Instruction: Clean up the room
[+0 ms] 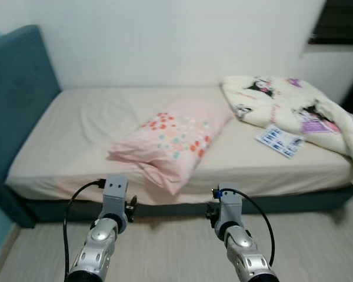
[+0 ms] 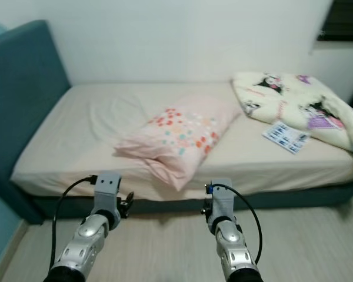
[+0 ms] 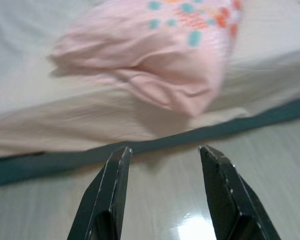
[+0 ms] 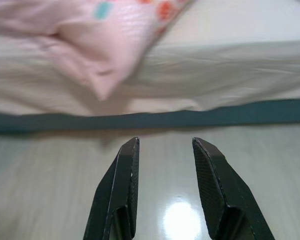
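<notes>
Pillow [image 1: 173,138] mid-bed [image 1: 76,126]; blanket [image 1: 294,108] right; booklet-like item [image 1: 279,141] between.

A white wall [image 1: 182,41] backs the bed [image 1: 94,126], its teal headboard [image 1: 15,100] standing left; pale wood floor [image 1: 176,247] lies below.

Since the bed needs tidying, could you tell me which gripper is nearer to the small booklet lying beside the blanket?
Right. The right gripper hovers over the floor before the bed edge, closer to the booklet; the left gripper is farther off, in front of the pink pillow.
</notes>
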